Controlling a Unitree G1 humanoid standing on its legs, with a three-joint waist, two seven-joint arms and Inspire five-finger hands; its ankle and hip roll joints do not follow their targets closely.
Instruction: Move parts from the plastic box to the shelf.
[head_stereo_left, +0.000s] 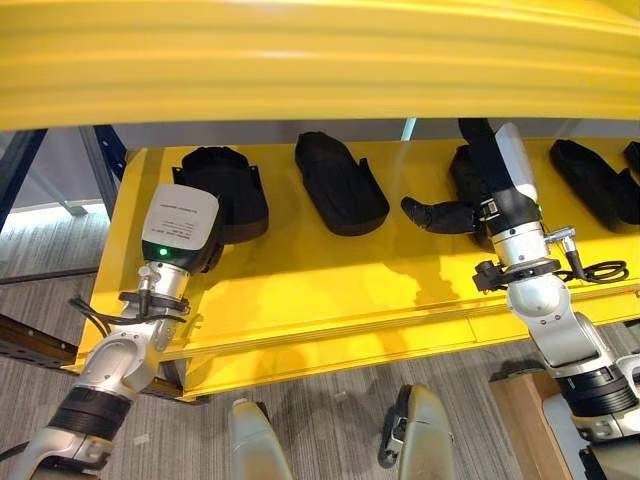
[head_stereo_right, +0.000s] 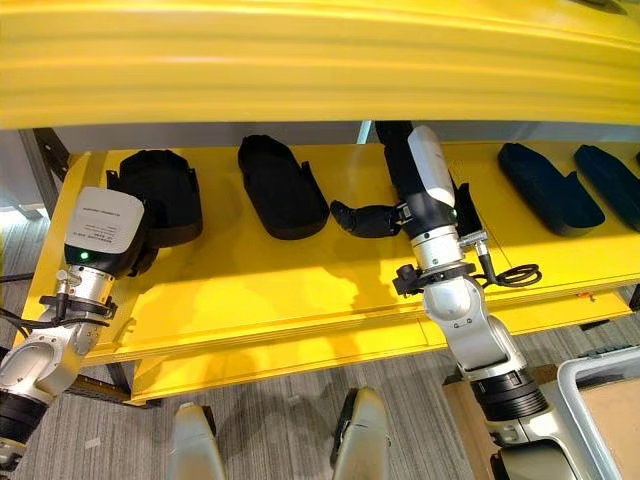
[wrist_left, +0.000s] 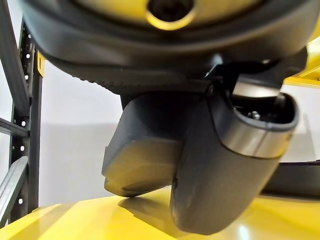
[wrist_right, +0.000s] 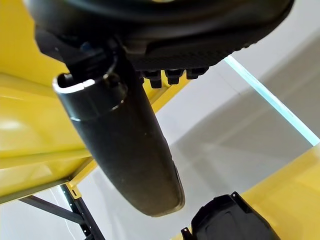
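Yellow metal shelf (head_stereo_left: 330, 285) carries row of black moulded plastic parts. L hand (head_stereo_left: 205, 235) sits at far-left part (head_stereo_left: 225, 185), fingers hidden beyond white wrist box, so grip state can't tell (wrist view gives thumb close above shelf, nothing clearly held). Second part (head_stereo_left: 340, 183) lies free just right of it. R hand (head_stereo_left: 445, 215) reaches in over shelf, thumb stretched out leftwards, fingers towards back of shelf, holding nothing; third part (head_stereo_right: 465, 208) mostly behind R forearm. Two more parts (head_stereo_right: 550, 187) far right. Grey-rimmed plastic box (head_stereo_right: 600, 415) at lower right.
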